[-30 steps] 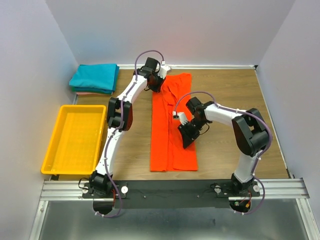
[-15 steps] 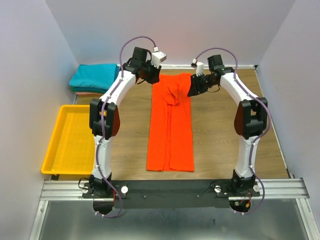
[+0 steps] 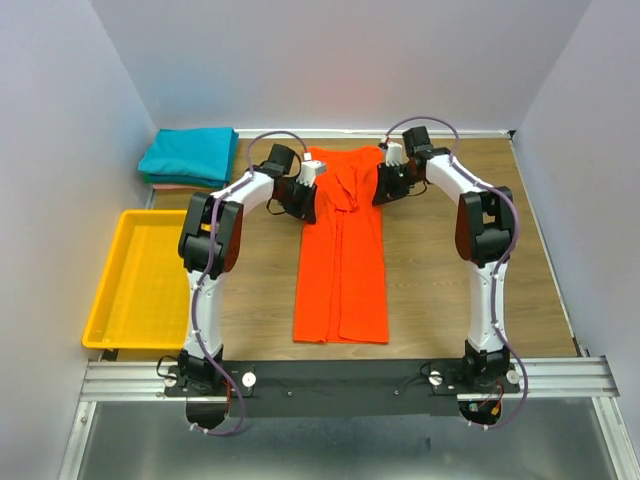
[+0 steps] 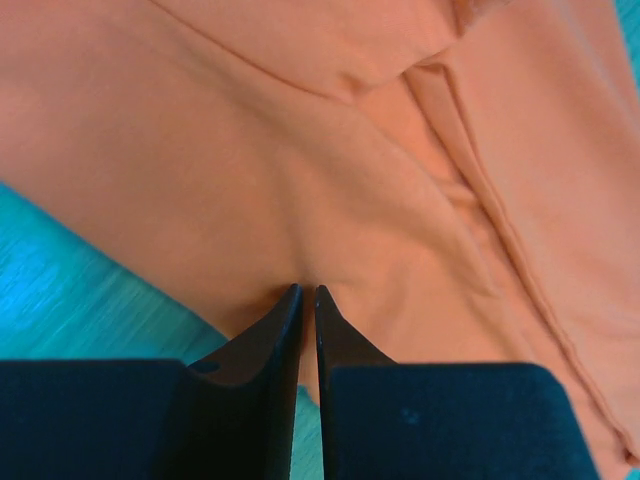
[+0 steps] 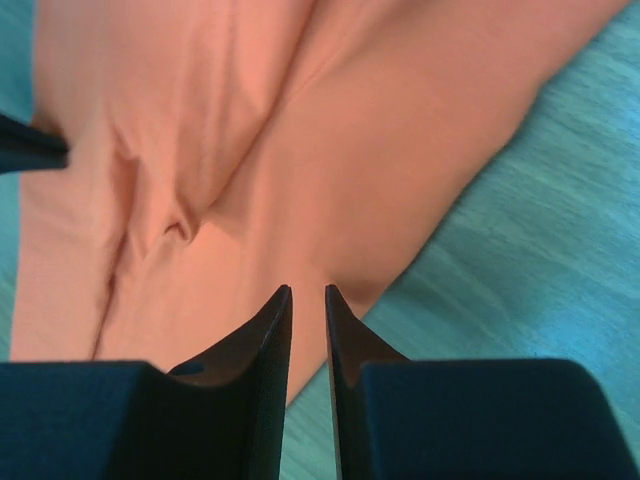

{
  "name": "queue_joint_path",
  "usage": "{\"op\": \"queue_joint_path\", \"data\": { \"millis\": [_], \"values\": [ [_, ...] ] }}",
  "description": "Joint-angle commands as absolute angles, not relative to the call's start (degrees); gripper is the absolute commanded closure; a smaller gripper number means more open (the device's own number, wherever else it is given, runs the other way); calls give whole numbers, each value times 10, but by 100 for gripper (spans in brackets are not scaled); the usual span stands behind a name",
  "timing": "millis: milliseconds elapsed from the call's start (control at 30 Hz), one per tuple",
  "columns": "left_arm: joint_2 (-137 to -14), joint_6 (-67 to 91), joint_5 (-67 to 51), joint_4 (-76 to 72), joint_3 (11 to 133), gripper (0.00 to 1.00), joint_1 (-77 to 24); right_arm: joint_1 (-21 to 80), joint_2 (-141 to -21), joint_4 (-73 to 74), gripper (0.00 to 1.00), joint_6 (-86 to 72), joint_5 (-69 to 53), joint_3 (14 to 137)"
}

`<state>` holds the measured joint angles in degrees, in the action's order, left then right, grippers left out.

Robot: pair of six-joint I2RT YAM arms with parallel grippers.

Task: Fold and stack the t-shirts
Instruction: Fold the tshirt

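Three t-shirts, one tray, two claws. The pale pink t-shirt (image 3: 163, 184) shows only as a sliver beneath the folded teal t-shirt (image 3: 190, 152), behind the yellow tray (image 3: 100, 295). The orange-red t-shirt (image 3: 340, 270) lies as a long strip on the worktop (image 3: 440, 280), right of the tray. The left claw (image 4: 307, 290) is clenched on the shirt's left edge. The right claw (image 5: 307, 290) is nearly closed at the right edge, and whether it grips cannot be told.

The left arm (image 3: 200, 300) and the right arm (image 3: 487, 300) are each built of slim white tubular links joined by bulky, rounded black joint housings. A thin lavender cable (image 3: 273, 136) loops out near each wrist, and a small round pale knob (image 3: 247, 379) sits by each black base. The left gripper (image 4: 302, 292) and the right gripper (image 5: 307, 290) have matte black fingers, broad flat blocks that taper to thin, blade-like tips.
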<state>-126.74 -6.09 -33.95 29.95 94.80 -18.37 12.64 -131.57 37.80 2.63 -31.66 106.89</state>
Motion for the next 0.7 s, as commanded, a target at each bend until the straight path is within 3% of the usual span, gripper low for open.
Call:
{"op": "queue_joint_path", "data": {
  "millis": [0,667],
  "values": [
    [-1268,-42,-358,277,919,83,-174,134,-1354,344,74,4,-270,1064],
    [-1432,-30,-352,291,1142,82,-124,134,-1493,300,72,16,-132,1239]
  ]
}}
